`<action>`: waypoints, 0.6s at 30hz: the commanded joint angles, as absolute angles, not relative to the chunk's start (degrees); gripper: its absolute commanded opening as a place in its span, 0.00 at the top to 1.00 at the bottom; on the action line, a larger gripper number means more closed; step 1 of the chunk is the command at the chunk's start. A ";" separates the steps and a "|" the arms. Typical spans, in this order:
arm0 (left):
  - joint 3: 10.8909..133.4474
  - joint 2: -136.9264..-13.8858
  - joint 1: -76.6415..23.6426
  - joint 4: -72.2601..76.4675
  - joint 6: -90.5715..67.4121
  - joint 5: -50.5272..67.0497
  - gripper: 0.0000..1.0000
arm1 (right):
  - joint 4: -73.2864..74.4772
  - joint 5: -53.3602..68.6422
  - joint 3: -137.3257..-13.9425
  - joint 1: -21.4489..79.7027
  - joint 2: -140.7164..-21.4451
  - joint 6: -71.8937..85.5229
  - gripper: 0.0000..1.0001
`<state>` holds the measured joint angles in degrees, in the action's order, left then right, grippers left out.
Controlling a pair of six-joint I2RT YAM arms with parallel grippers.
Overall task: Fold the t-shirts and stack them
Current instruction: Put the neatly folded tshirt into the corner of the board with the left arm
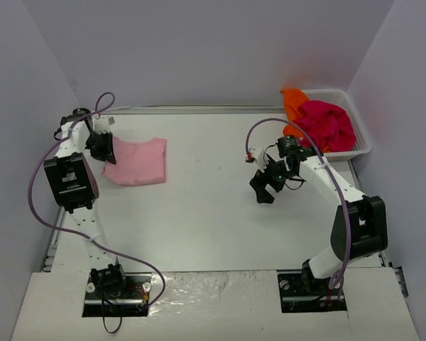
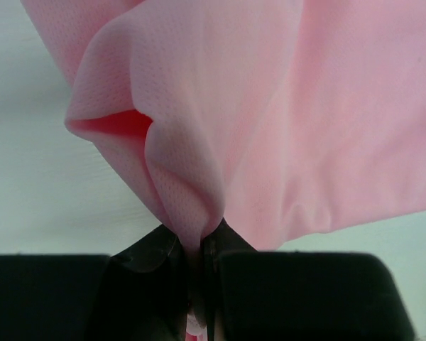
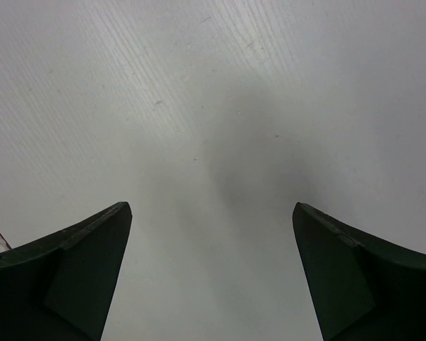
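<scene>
The pink t-shirt [image 1: 138, 162] lies folded into a rough rectangle on the left part of the table [image 1: 199, 220], slightly wider across than deep. At its left edge the left hand [image 1: 104, 150] pinches a gathered ridge of the cloth. In the wrist view its fingers [image 2: 150, 250] are pressed together on the fabric, and the shirt spreads away from them toward the middle of the table.

So the shirt lies to the inner side of that hand, and any tug or smoothing would have to run along that line. The right hand [image 1: 263, 190] hangs over bare table, well apart from the pink shirt, spread wide and holding nothing. It is nearer the basket [image 1: 344, 153] at the far right, where a magenta t-shirt [image 1: 326, 124] and an orange t-shirt [image 1: 293, 101] lie heaped, so I would expect those to fall to it.
</scene>
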<state>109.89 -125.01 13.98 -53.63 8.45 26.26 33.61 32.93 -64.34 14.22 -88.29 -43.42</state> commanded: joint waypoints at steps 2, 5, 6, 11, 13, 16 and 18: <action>114.87 -126.38 18.45 -60.38 15.82 20.04 0.98 | 32.61 36.21 -63.55 13.80 -86.75 -42.45 0.05; 116.36 -127.61 20.30 -59.94 16.78 18.11 0.98 | 32.34 36.04 -63.37 13.80 -87.19 -42.54 0.04; 116.80 -128.14 20.48 -59.68 17.22 17.41 0.98 | 32.26 35.95 -63.28 13.80 -87.45 -42.54 0.04; 118.91 -130.25 21.18 -57.75 17.75 13.45 0.98 | 32.08 36.04 -63.02 13.89 -87.63 -42.54 0.01; 120.32 -131.13 21.18 -57.92 17.49 13.36 0.98 | 31.99 35.95 -62.84 13.89 -87.80 -42.45 0.01; 121.73 -132.54 21.18 -57.92 17.05 13.27 0.98 | 31.90 35.77 -62.84 13.80 -88.07 -42.36 0.00; 121.90 -132.71 21.18 -57.48 16.61 13.27 0.98 | 31.73 35.60 -62.84 13.89 -88.24 -42.36 0.00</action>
<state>119.42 -133.32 21.32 -56.71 16.14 14.74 30.98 34.54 -63.18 14.17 -88.31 -42.89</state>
